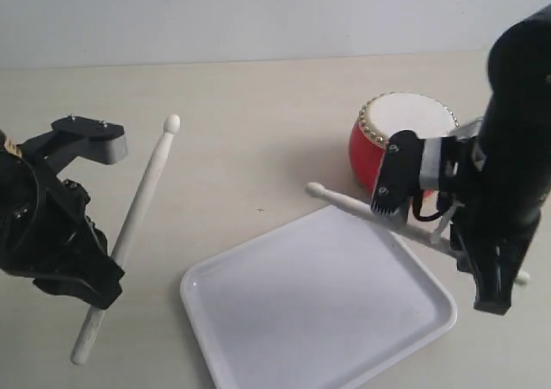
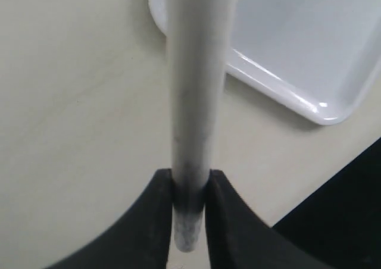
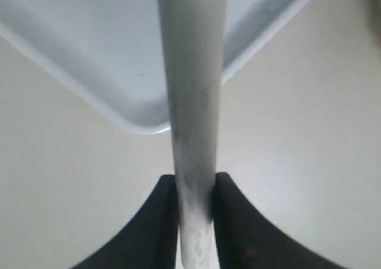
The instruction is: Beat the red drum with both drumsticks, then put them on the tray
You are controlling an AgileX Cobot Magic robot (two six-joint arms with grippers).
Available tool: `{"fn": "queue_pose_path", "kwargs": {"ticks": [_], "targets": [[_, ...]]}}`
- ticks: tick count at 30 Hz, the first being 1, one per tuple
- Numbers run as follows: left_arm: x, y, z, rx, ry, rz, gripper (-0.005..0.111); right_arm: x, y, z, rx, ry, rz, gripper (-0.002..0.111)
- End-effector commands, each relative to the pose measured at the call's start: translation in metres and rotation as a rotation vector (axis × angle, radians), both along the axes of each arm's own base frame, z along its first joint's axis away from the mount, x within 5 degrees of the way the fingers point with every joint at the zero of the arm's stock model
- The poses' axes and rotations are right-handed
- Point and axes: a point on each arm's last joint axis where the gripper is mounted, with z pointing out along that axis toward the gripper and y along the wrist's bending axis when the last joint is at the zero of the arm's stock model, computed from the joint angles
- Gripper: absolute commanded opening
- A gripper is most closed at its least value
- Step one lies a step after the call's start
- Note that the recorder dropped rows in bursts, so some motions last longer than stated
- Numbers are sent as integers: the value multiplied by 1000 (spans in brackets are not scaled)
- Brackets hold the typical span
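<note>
There are two sticks, the left stick (image 1: 140, 204) and the right stick (image 1: 344, 202). One drum (image 1: 366, 152). One tray (image 1: 318, 307). Two hands, the left hand (image 2: 190, 188) and the right hand (image 3: 195, 191), with one stick in each. One worktop (image 1: 258, 105).

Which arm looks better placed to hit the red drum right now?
Right. The right end effector grips the right drumstick just beside the red drum; the left end effector holds the left drumstick far off, on the tray's other side.
</note>
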Motion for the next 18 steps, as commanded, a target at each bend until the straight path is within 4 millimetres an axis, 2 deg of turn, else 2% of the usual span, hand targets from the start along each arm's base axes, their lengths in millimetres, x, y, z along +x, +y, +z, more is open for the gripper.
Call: {"fn": "queue_pose_path", "kwargs": {"ticks": [1, 5, 8, 14, 18], "targets": [[-10, 5, -3, -36, -20, 36, 0, 22, 41, 3, -128, -288, 436, 0], [-18, 10, 3, -43, -65, 32, 0, 19, 72, -6, -170, -358, 639, 0], [-19, 15, 8, -48, -90, 41, 0, 11, 86, -20, -179, -327, 702, 0], [-16, 24, 14, -60, -112, 87, 0, 1, 103, -46, -198, -280, 745, 0], [-16, 24, 14, -61, -111, 88, 0, 2, 105, -59, -228, -269, 734, 0]]}}
